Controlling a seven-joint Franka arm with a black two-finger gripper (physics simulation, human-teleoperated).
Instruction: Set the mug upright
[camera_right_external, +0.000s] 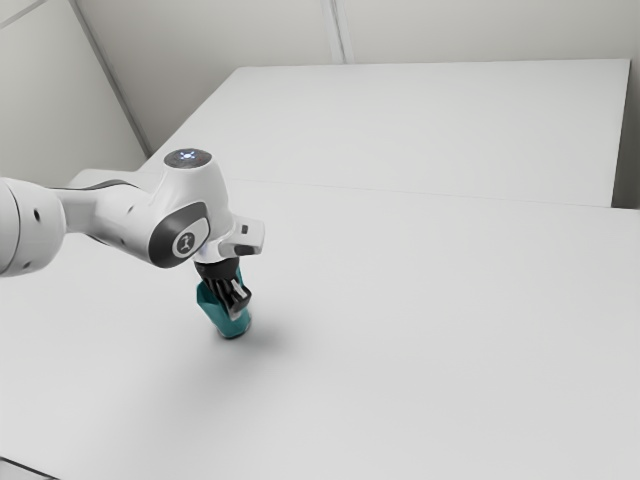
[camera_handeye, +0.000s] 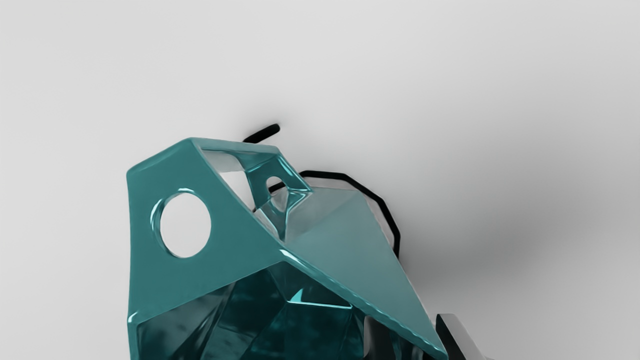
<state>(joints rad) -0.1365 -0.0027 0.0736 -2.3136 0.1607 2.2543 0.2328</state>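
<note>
Evidently, your claw (camera_handeye: 414, 341) is closed on the wall of the mug (camera_right_external: 212, 307), one finger inside the cup and the other outside. You have the pair left of the centre of the exterior view. The mug is nearly upright, its open mouth toward that frame's upper left and its black-edged base (camera_right_external: 233, 334) toward the lower right; whether the base touches the table (camera_right_external: 450, 330), you can't tell. Beside the mouth is a flat part with a round hole (camera_handeye: 230, 250), probably the handle.

The body looks stiff, light and glossy, so expect no give, and expect it to slip or swivel if your pinch is shallow. The faceted wall seems a sound place to hold, with the pads flat to one facet; the pierced part looks more awkward. It could chip if knocked, so you'd best let go gently, without pressing down.
</note>
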